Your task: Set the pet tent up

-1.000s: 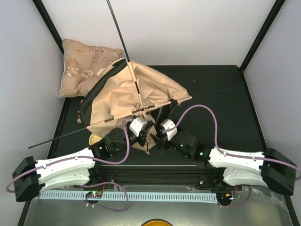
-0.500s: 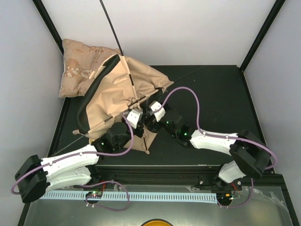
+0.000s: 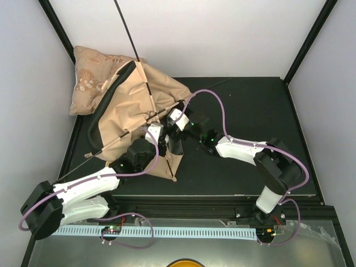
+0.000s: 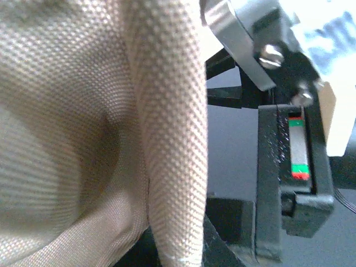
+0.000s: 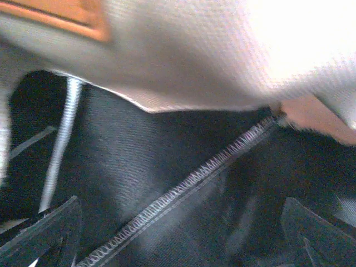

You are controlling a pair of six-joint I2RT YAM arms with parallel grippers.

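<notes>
The pet tent [image 3: 133, 105] is a crumpled tan canvas heap with a black rim, left of the table's middle. One thin black pole [image 3: 125, 28] sticks up past the back edge. A second pole [image 3: 111, 142] crosses down to the left. My left gripper [image 3: 157, 135] is at the tent's near edge. In the left wrist view a tan fabric fold [image 4: 172, 139] runs down into its jaws [image 4: 178, 250]. My right gripper [image 3: 177, 123] is pushed under the canvas. Its fingertips [image 5: 50, 233] stand wide apart over the black lining and a stitched seam [image 5: 189, 181].
A puffy beige patterned cushion [image 3: 92, 69] lies at the back left corner, partly under the tent. The black table mat [image 3: 250, 111] stretches to the right. The right arm's purple cable [image 3: 222, 114] loops above it. The other gripper's black body [image 4: 289, 161] is close by.
Both arms have reached farther forward and left. The tent has been pushed up and toward the back left, over the cushion. The upright pole has swung left.
</notes>
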